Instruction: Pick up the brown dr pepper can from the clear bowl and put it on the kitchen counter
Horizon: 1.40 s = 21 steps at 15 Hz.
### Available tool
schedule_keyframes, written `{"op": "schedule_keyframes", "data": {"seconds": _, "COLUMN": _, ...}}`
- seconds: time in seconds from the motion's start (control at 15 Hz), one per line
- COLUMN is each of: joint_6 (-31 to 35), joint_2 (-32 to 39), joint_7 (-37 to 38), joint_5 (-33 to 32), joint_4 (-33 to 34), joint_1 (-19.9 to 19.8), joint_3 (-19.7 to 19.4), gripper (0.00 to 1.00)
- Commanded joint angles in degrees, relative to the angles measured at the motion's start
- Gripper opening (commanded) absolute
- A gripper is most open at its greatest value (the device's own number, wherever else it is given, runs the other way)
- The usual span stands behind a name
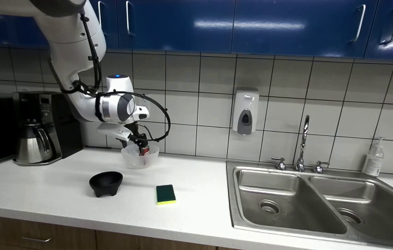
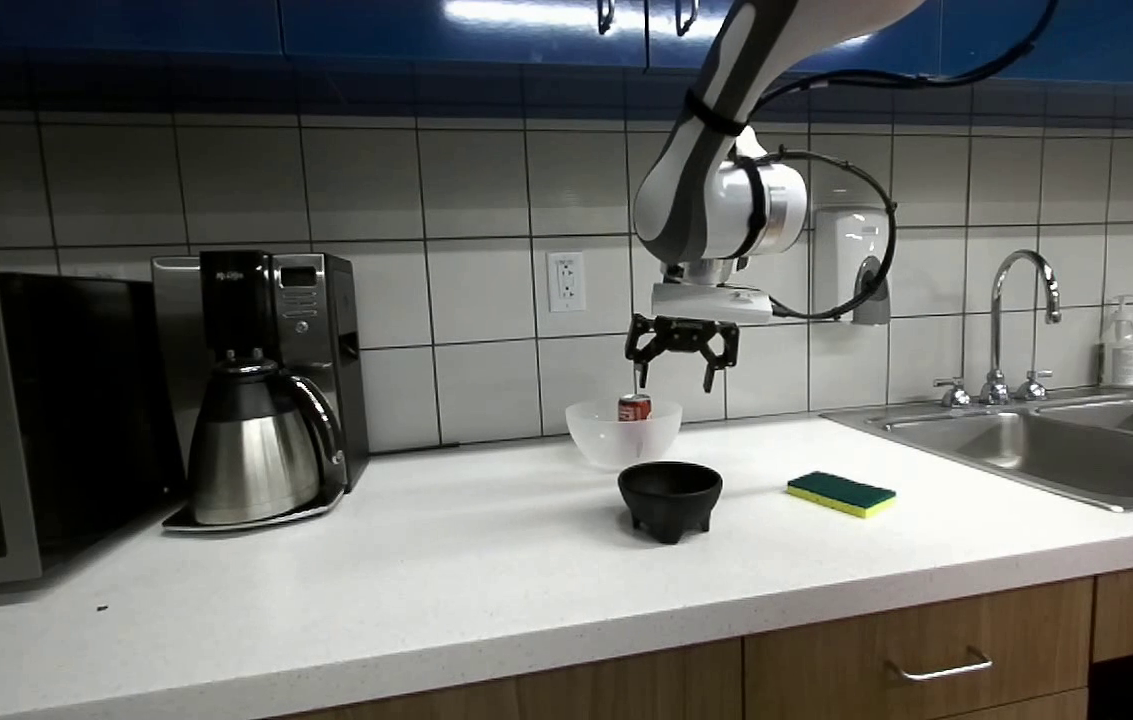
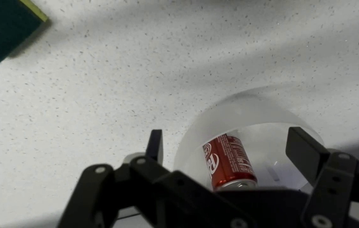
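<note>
Dr Pepper can (image 3: 230, 160), slim and dark red with white lettering and a silver lid, sits inside the clear bowl (image 3: 246, 110), lid end uppermost; its top shows at the rim in both exterior views, and lower down only a faint pinkish patch comes through the frosted side. Bowl and can rest on a white, dark-flecked tabletop (image 2: 486, 570), close to the tiles (image 1: 217, 107). Nearer the front edge are a black bowl (image 2: 671, 500) on short feet and a green-and-yellow sponge (image 2: 841, 492), well apart from each other. Toward an end, a coffee maker (image 2: 326, 300) with a steel carafe (image 2: 256, 450) stands beside a microwave (image 2: 76, 400). A double sink (image 1: 231, 194) with a tall faucet (image 1: 302, 146) is set into the surface, and a soap dispenser (image 1: 246, 111) is fixed to the tiles. Blue cabinets (image 1: 182, 24) hang overhead, with wooden drawers (image 2: 916, 640) below. The arm (image 2: 676, 205) reaches down from above, its hand (image 2: 675, 387) pointing downward over the clear bowl. The fingers (image 3: 306, 155) are spread wide and grasp nothing; in the wrist view the can appears between them.
</note>
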Motion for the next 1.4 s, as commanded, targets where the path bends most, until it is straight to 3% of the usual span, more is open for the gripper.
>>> {"op": "schedule_keyframes", "data": {"seconds": 0.0, "joint_6": -4.21, "joint_2": 2.13, "joint_7": -5.5, "joint_5": 2.61, "joint_4": 4.93, "joint_1": 1.47, "joint_3": -1.16, "gripper": 1.0}}
{"op": "schedule_keyframes", "data": {"seconds": 0.67, "joint_6": -1.21, "joint_2": 9.95, "joint_7": -3.54, "joint_5": -1.48, "joint_4": 13.44, "joint_1": 8.05, "joint_3": -9.44, "gripper": 1.0}}
{"op": "schedule_keyframes", "data": {"seconds": 1.33, "joint_6": 0.11, "joint_2": 17.53, "joint_7": -3.93, "joint_5": 0.12, "joint_4": 22.68, "joint_1": 8.68, "joint_3": -10.41, "gripper": 1.0}}
